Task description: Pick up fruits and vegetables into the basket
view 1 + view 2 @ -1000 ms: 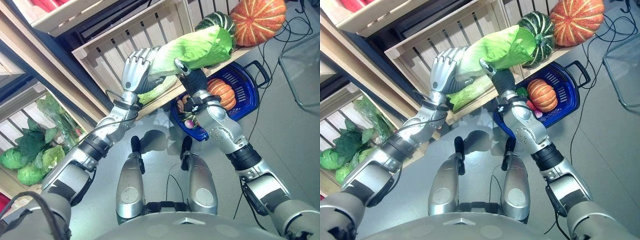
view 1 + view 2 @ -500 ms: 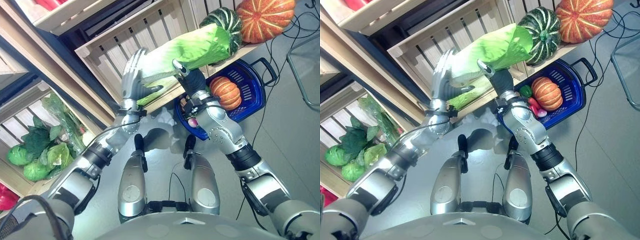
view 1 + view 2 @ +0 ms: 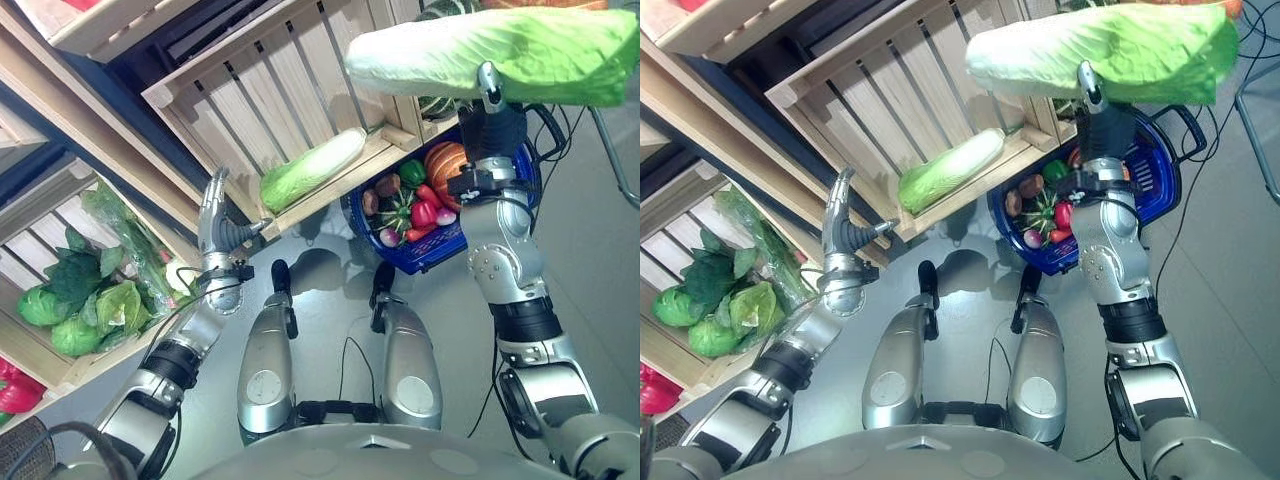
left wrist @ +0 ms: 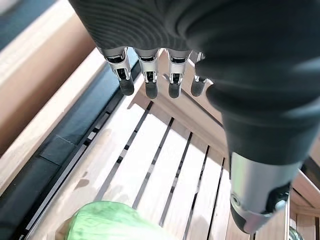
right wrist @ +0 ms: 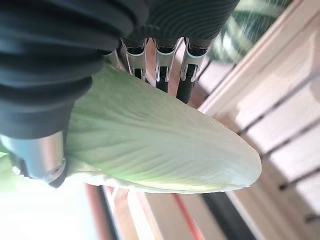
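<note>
Leftmost, a low wooden crate (image 3: 30,360) held round green cabbages (image 3: 40,305) and darker leafy greens (image 3: 75,275), its near corner cut off by the frame edge, with something red (image 3: 12,390) only partly showing beneath it. Next, the left hand (image 3: 215,215) stood upright in front of the slatted wooden crate (image 3: 290,110), its fingers (image 4: 148,82) straight and spread, holding nothing; its wrist view looked along them to bare slats and the blurred tip of a pale green Chinese cabbage (image 3: 312,168) that lay on the crate's floor, near the front lip and apart from the hand. Right of that, on the floor, stood the blue basket (image 3: 1165,175), its far side and handle partly hidden behind the right forearm; inside it a green pepper (image 3: 411,172), red peppers (image 3: 425,210), a ribbed orange pumpkin (image 3: 440,160) and a few small dark and pinkish items too small to name could be made out. Above the basket, the right hand (image 3: 1095,105) held a second, larger Chinese cabbage (image 3: 500,55) aloft, lengthwise across the top of the eye views, white stem end to the left and leafy end at the right; the fingers (image 5: 162,80) curled over its back while the thumb pressed the near side. Behind this cabbage a striped green squash (image 3: 437,105) was mostly hidden.
</note>
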